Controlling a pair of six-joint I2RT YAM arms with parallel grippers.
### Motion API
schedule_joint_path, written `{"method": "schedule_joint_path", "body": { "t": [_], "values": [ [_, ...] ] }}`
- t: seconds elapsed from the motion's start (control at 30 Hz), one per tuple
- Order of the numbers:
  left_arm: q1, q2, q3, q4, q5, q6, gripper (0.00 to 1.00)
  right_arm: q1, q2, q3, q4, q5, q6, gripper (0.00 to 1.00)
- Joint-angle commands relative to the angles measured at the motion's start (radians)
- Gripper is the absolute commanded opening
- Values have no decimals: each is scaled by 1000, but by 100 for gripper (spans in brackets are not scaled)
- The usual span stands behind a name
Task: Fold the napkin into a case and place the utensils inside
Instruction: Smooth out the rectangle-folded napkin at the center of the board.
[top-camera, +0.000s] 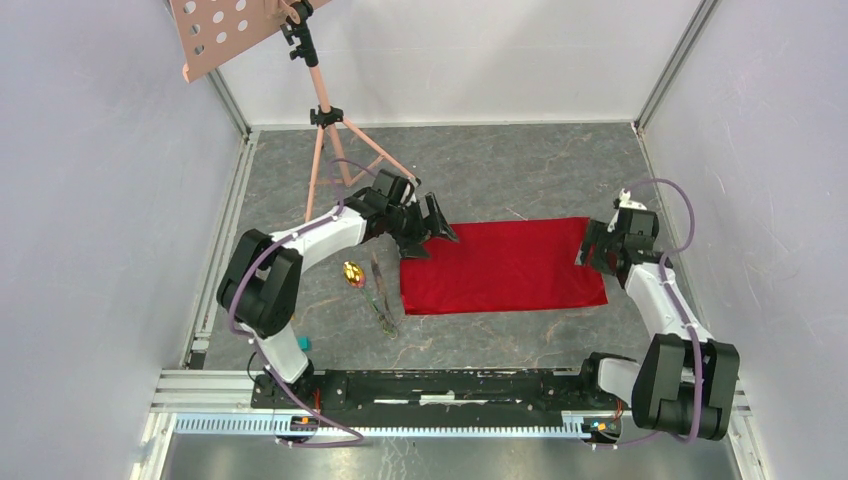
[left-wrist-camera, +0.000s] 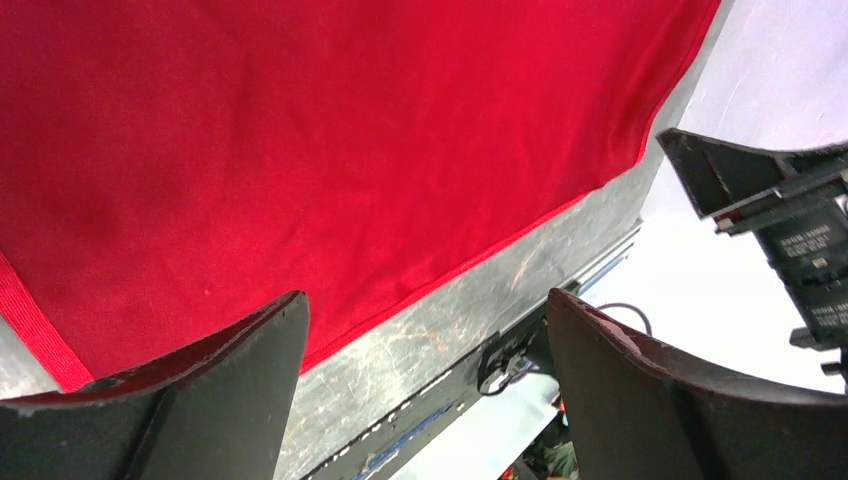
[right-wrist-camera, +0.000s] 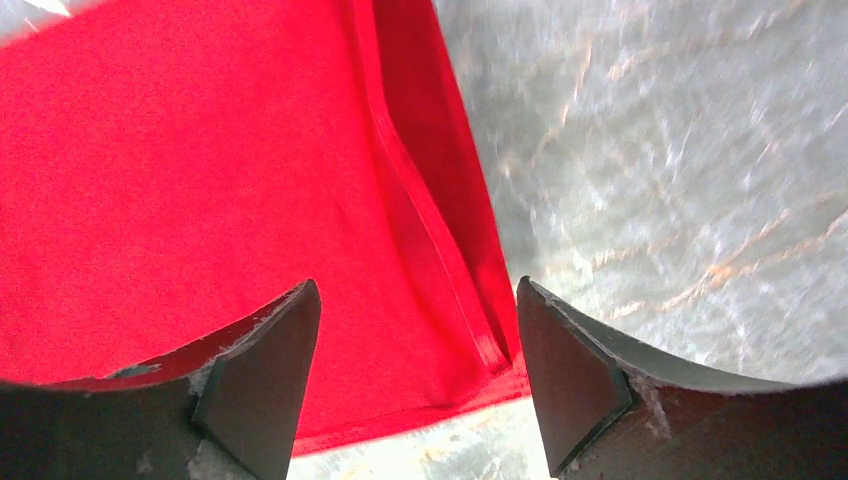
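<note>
The red napkin (top-camera: 500, 266) lies flat as a wide rectangle on the grey table. My left gripper (top-camera: 432, 235) hovers open over its far left corner; in the left wrist view the napkin (left-wrist-camera: 330, 150) fills the frame above the left gripper (left-wrist-camera: 425, 310), with nothing between the jaws. My right gripper (top-camera: 590, 250) is open at the napkin's right edge. In the right wrist view the right gripper (right-wrist-camera: 415, 290) straddles a corner of the napkin (right-wrist-camera: 200, 190), where a doubled strip runs along the edge. The utensils lie left of the cloth: a gold spoon (top-camera: 352, 273) and dark pieces (top-camera: 382, 298).
A pink music stand's tripod (top-camera: 325, 130) stands behind the left arm, its perforated plate (top-camera: 225, 30) overhanging the far left. A small teal block (top-camera: 303, 343) lies by the left base. Grey walls enclose the table; a metal rail (top-camera: 450, 385) runs along the near edge.
</note>
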Motion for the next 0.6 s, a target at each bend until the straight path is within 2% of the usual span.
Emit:
{"method": "schedule_joint_path", "body": {
  "t": [0.0, 0.27, 0.47, 0.57],
  "values": [
    [41, 81, 75, -7, 40, -45, 94, -8, 71, 122, 116, -4, 23, 77],
    [85, 191, 194, -18, 31, -40, 93, -101, 360, 292, 224, -212, 48, 59],
    [112, 260, 266, -29, 39, -35, 92, -126, 467, 324, 290, -330, 78, 46],
    [127, 276, 295, -52, 18, -18, 91, -125, 496, 326, 309, -347, 93, 43]
  ]
}}
